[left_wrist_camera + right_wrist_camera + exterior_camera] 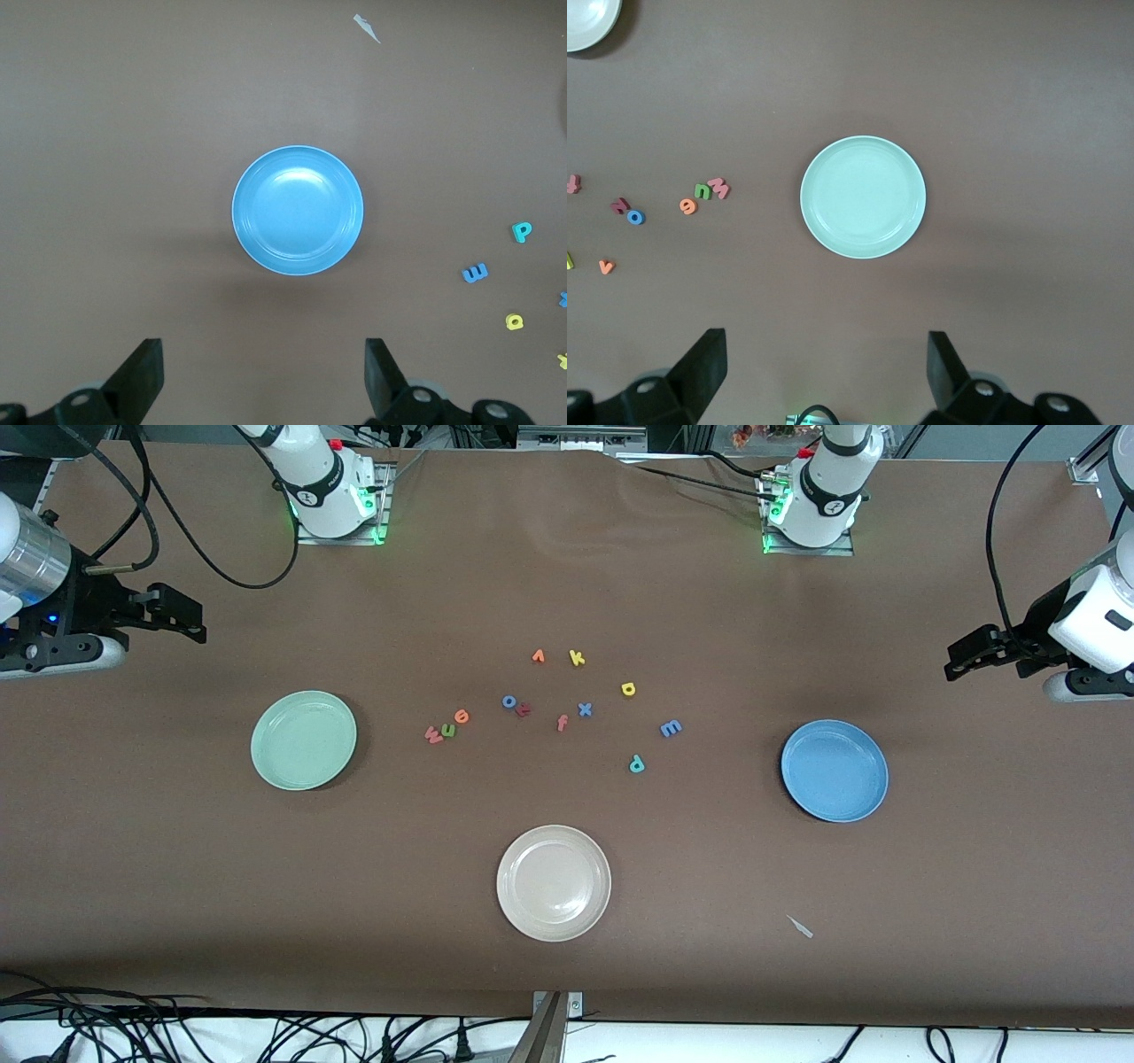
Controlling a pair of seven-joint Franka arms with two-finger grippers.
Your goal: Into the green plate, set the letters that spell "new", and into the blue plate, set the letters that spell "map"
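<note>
Between plates: tiny foam letters (pixel 549 704), green plate (pixel 303 740) pale mint.

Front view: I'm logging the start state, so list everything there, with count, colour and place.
green plate: 1, mint, toward the right arm's end.
blue plate: 1, blue, toward the left arm's end.
cream plate: 1, beige, nearest the camera.
foam letters: about 12, mixed colours, loose on the table between the plates.
white scrap: 1, near the cream plate.
left claw: open, above the blue plate, waiting.
right claw: open, above the green plate, waiting.
</note>
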